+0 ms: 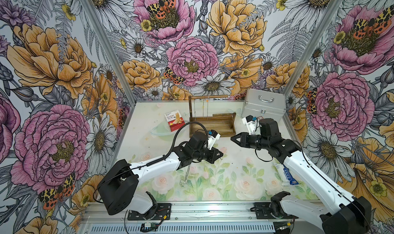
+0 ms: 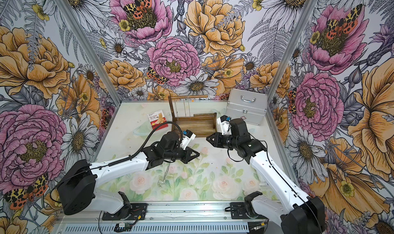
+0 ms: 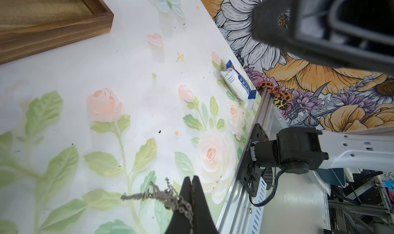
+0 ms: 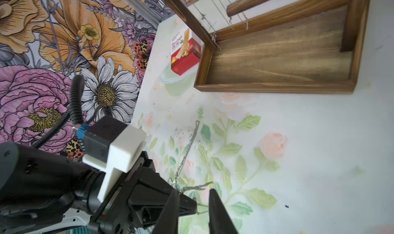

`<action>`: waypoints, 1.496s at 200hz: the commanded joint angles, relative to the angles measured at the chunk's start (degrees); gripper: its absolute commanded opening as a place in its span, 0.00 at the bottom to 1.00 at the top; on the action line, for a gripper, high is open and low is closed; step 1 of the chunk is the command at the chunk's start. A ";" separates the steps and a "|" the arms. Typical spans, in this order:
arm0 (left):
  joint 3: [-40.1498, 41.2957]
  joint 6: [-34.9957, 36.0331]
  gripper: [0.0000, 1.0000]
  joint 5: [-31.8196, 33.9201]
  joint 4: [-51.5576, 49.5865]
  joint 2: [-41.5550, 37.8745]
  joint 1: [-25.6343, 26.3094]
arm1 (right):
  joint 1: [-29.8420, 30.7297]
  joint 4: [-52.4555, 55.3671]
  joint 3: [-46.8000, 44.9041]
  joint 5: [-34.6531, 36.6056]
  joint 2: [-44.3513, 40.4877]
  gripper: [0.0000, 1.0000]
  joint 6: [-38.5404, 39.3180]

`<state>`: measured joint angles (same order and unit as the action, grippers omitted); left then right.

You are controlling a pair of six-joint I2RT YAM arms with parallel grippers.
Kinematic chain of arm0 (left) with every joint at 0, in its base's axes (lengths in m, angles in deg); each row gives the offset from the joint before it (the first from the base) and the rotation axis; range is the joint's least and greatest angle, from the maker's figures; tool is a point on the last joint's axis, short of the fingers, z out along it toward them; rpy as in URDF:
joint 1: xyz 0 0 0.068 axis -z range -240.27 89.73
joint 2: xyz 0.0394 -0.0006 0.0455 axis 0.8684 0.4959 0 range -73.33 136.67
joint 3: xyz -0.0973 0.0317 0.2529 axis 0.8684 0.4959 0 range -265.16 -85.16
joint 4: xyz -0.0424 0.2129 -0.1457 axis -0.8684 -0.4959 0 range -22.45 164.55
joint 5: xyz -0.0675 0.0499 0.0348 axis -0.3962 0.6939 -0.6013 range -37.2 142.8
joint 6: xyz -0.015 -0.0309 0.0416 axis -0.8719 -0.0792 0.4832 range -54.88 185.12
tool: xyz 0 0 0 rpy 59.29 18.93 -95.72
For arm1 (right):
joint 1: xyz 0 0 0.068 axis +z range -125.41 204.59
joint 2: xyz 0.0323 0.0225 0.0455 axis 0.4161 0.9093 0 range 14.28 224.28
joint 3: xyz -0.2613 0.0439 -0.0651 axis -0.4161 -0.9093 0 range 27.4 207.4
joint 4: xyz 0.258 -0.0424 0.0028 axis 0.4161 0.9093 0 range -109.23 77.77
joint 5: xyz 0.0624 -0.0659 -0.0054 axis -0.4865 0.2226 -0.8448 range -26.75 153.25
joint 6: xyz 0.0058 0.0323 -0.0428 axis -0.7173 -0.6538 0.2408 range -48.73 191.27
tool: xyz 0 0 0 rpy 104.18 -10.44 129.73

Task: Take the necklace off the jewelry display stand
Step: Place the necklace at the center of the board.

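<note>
necklace (image 3: 153,194): thin silver chain, off the jewelry display stand (image 1: 213,125), pinched at the tips of the left gripper (image 3: 191,178), rest drooping under the left arm (image 1: 157,164) | stand: dark wood, just past both grippers | left arm: stretched out low, jaws clamped on the chain | right gripper (image 4: 193,192): pointing at the left one, fingers (image 4: 217,211) apart
</note>
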<state>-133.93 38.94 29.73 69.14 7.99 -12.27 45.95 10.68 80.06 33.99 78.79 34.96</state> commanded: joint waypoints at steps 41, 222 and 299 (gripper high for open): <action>-0.54 -5.87 0.00 -4.27 -6.12 -5.49 -4.74 | -0.54 2.80 -0.95 1.71 11.64 0.31 -9.96; -6.69 -15.01 0.00 -14.85 -6.17 10.66 -15.83 | 1.13 -0.56 -0.15 0.45 18.98 0.39 -10.27; 0.13 -17.57 0.00 -15.91 0.38 13.91 -14.89 | 1.31 -0.73 -0.14 -0.23 19.14 0.40 -9.10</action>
<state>-138.00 23.45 15.82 65.45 21.26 -28.05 46.80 11.32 79.52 34.50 96.95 24.49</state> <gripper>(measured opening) 0.051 0.397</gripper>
